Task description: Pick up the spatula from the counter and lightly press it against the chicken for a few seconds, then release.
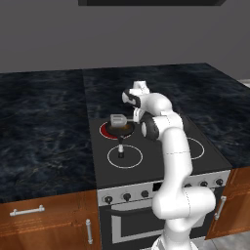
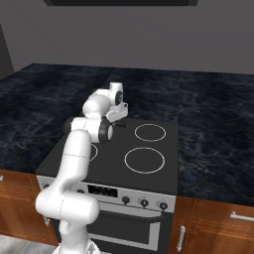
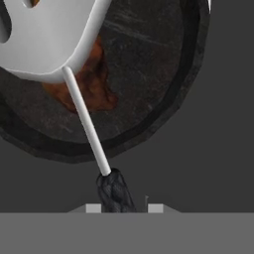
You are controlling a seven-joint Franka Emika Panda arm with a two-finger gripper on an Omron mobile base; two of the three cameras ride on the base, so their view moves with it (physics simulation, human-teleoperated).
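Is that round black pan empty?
No, a brown piece of chicken lies in the pan, partly under the white blade of the spatula.

**Stock on view**

- Stove: 1.
- Burners: 4. One glows red at 10 o'clock on the stove top, and three are dark with white rings.
- Knobs: 6 counted in the left base view, 3 at 9 o'clock of the arm and 3 at 3 o'clock.
- Oven handle: 1.
- Pan: 1.
- Chicken: 1 piece.
- Spatula: 1.
- Cabinet handles: 3 in the left base view. One is level and 2 are upright.
- Counter: 2 stretches, at 9 and 3 o'clock of the stove.
- Hood: 1.
- Arm: 1.
- Pincer: 1.
- Fingertips: 2.
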